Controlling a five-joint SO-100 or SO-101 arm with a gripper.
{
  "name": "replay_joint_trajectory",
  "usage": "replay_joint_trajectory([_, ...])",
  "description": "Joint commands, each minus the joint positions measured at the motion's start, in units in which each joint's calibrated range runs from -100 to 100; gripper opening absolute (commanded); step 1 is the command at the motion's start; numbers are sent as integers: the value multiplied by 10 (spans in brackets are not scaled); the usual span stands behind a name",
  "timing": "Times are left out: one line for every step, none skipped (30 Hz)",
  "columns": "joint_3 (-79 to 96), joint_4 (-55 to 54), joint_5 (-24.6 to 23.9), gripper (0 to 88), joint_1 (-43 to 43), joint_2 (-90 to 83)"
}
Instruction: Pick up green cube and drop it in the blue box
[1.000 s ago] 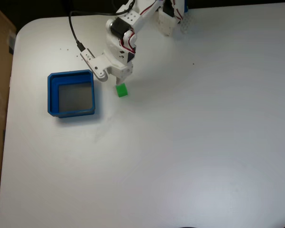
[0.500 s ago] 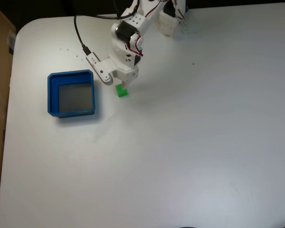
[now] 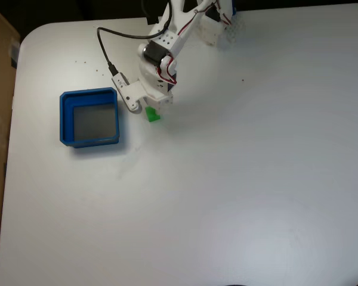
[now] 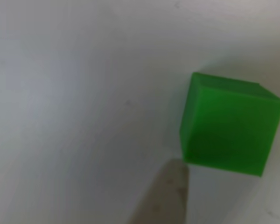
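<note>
1. Gripper [image 3: 150, 107]: in the fixed view the white arm reaches down from the top edge of the table, and its gripper end sits directly over the green cube [image 3: 153, 115]. The fingertips are hidden under the arm body there, so I cannot tell whether the jaws are spread or closed.

2. Fingertip [image 4: 165, 198]: in the other view a single pale, blurred fingertip enters from the bottom edge. Its tip lies right at the lower left corner of the green cube [image 4: 228, 126]; contact cannot be confirmed. A second finger cannot be made out there.

3. Green cube: it rests on the white table [image 3: 227, 179], immediately below the gripper in the fixed view, partly covered by the arm. In the other view it lies just above and to the right of the fingertip, with plain faces and one corner turned toward the camera.

4. Black cable [image 3: 107, 50]: it runs from the small camera block on the left side of the gripper, up and across to the arm base.

5. Blue box [image 3: 65, 119]: it stands on the table well to the left of the gripper in the fixed view, apart from the cube. Its grey floor is bare.

6. Arm base [image 3: 212, 24]: it is mounted at the far top edge of the table, beyond the gripper.
</note>
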Motion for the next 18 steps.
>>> replay_joint_trajectory([-37, 1, -1, 224, 2, 10])
replay_joint_trajectory([-37, 1, -1, 224, 2, 11])
replay_joint_trajectory([-37, 1, -1, 224, 2, 13])
replay_joint_trajectory([-37, 0, -1, 223, 2, 13])
replay_joint_trajectory([-37, 0, -1, 223, 2, 13])
replay_joint_trajectory([-37, -1, -1, 222, 2, 13])
replay_joint_trajectory([-36, -2, -1, 221, 2, 13])
replay_joint_trajectory([-38, -4, -1, 218, 2, 13])
replay_joint_trajectory([-39, -4, -1, 218, 2, 13])
replay_joint_trajectory([-39, -4, -1, 217, 2, 13])
replay_joint_trajectory([-39, -4, -1, 217, 2, 13])
replay_joint_trajectory([-39, -4, -1, 217, 2, 13])
replay_joint_trajectory([-39, -5, -1, 217, 2, 13])
replay_joint_trajectory([-40, -5, -1, 217, 2, 13])
replay_joint_trajectory([-40, -5, -1, 217, 2, 13])
replay_joint_trajectory([-40, -5, -1, 217, 2, 13])
replay_joint_trajectory([-40, -6, -1, 217, 2, 13])
replay_joint_trajectory([-40, -6, -1, 217, 2, 13])
